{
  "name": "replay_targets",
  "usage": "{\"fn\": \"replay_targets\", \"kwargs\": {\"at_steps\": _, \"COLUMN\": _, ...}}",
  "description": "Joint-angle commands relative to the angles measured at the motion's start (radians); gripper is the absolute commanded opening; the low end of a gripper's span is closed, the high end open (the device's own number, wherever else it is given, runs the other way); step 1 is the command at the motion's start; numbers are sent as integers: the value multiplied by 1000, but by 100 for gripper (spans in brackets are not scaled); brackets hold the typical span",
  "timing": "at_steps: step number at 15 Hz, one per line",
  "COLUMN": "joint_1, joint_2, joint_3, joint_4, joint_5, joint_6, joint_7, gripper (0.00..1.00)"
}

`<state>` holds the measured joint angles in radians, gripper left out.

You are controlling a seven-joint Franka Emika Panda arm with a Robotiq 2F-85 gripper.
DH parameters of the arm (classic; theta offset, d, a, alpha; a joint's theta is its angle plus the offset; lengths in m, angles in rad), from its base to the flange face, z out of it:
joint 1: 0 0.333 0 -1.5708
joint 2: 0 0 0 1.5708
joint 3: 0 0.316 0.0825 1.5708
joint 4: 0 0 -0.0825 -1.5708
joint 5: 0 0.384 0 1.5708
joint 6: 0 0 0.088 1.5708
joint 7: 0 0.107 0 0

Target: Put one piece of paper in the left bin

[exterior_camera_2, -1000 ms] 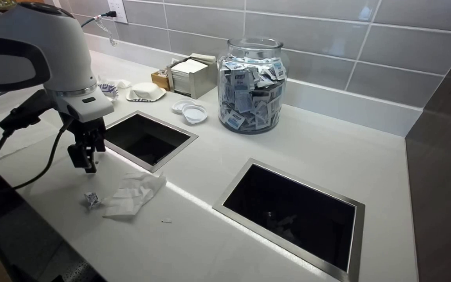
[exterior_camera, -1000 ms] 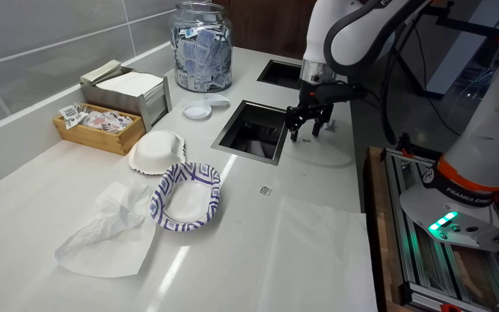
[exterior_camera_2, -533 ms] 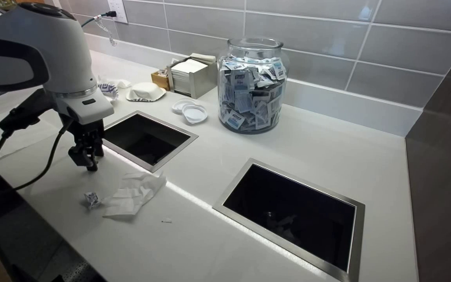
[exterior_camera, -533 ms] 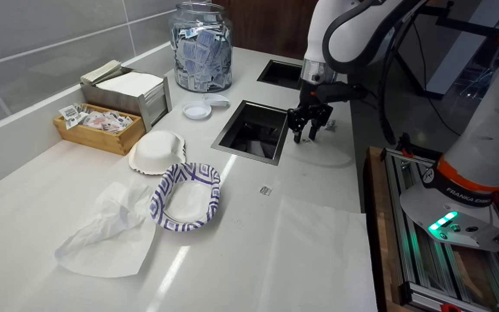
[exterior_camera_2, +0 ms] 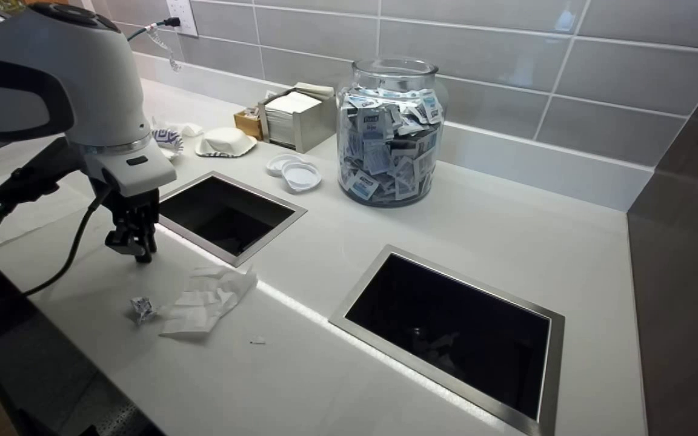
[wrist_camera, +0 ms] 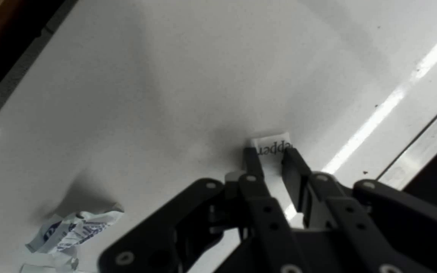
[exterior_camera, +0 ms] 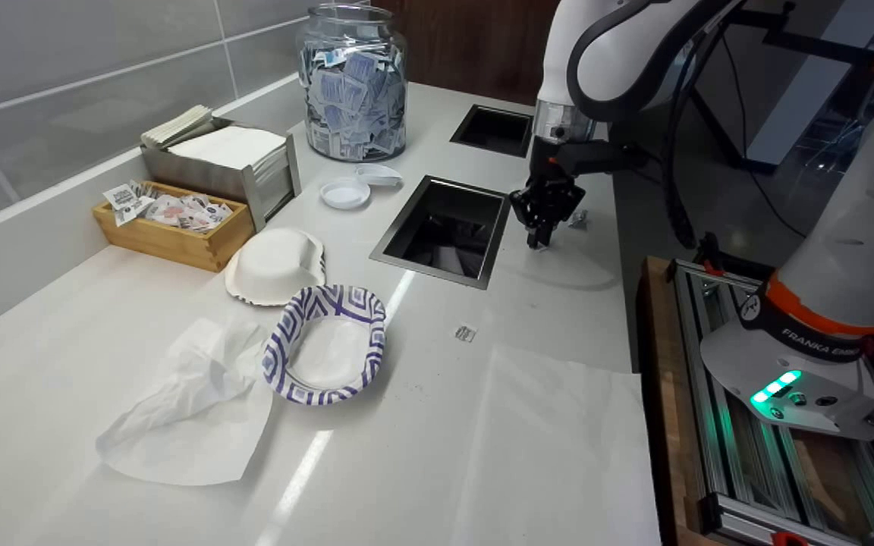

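Note:
A small white paper scrap with black print (wrist_camera: pixel 273 139) lies on the counter, and in the wrist view part of it shows between my fingertips. My gripper (wrist_camera: pixel 269 152) is low over it with its jaws drawn in to a narrow gap; I see no clear grip on the paper. In an exterior view, the gripper (exterior_camera: pixel 538 241) almost covers the scrap. The left bin (exterior_camera: pixel 429 273) is a dark square opening with a metal rim, right beside the gripper. Its rim also shows in the wrist view.
Behind the gripper lie a crumpled printed wrapper (exterior_camera_2: pixel 142 307) and a creased white paper (exterior_camera_2: pixel 206 303). Further along is another sunken bin (exterior_camera_2: pixel 434 387). A jar of packets (exterior_camera_2: pixel 388 145), a patterned bowl (exterior_camera: pixel 285 371) and a crumpled napkin (exterior_camera: pixel 187 417) also stand or lie on the counter.
My gripper's fingers have come much closer together around the place of the small scrap. The arm has shifted only slightly, and the loose papers and bins have stayed put.

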<state>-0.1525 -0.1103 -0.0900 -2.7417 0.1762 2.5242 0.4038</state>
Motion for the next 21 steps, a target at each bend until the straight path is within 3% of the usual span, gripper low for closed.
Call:
{"fn": "replay_targets", "kwargs": {"at_steps": 1, "joint_1": 8, "joint_2": 7, "joint_3": -5, "joint_4": -4, "joint_5": 11, "joint_6": -18, "joint_7": -16, "gripper": 19}}
{"fn": "replay_targets", "kwargs": {"at_steps": 2, "joint_1": 7, "joint_2": 6, "joint_3": -5, "joint_4": -5, "joint_5": 9, "joint_6": -19, "joint_7": -13, "gripper": 20}}
{"fn": "replay_targets", "kwargs": {"at_steps": 3, "joint_1": 6, "joint_2": 3, "joint_3": -5, "joint_4": -5, "joint_5": 5, "joint_6": -22, "joint_7": -12, "gripper": 27}}
{"fn": "replay_targets", "kwargs": {"at_steps": 4, "joint_1": 7, "joint_2": -1, "joint_3": -5, "joint_4": -5, "joint_5": 7, "joint_6": -22, "joint_7": -15, "gripper": 45}}
{"fn": "replay_targets", "kwargs": {"at_steps": 5, "joint_1": 8, "joint_2": -5, "joint_3": -4, "joint_4": -5, "joint_5": 1, "joint_6": -25, "joint_7": -9, "gripper": 47}}
{"fn": "replay_targets", "kwargs": {"at_steps": 12, "joint_1": 17, "joint_2": -9, "joint_3": 3, "joint_4": -2, "joint_5": -2, "joint_6": -29, "joint_7": -11, "gripper": 98}}
{"fn": "replay_targets", "kwargs": {"at_steps": 19, "joint_1": 24, "joint_2": 5, "joint_3": 4, "joint_4": 13, "joint_5": -15, "joint_6": -34, "joint_7": -70, "gripper": 100}}
{"fn": "replay_targets", "kwargs": {"at_steps": 21, "joint_1": 24, "joint_2": 9, "joint_3": 2, "joint_4": 17, "joint_5": -14, "joint_6": -34, "joint_7": -93, "gripper": 96}}
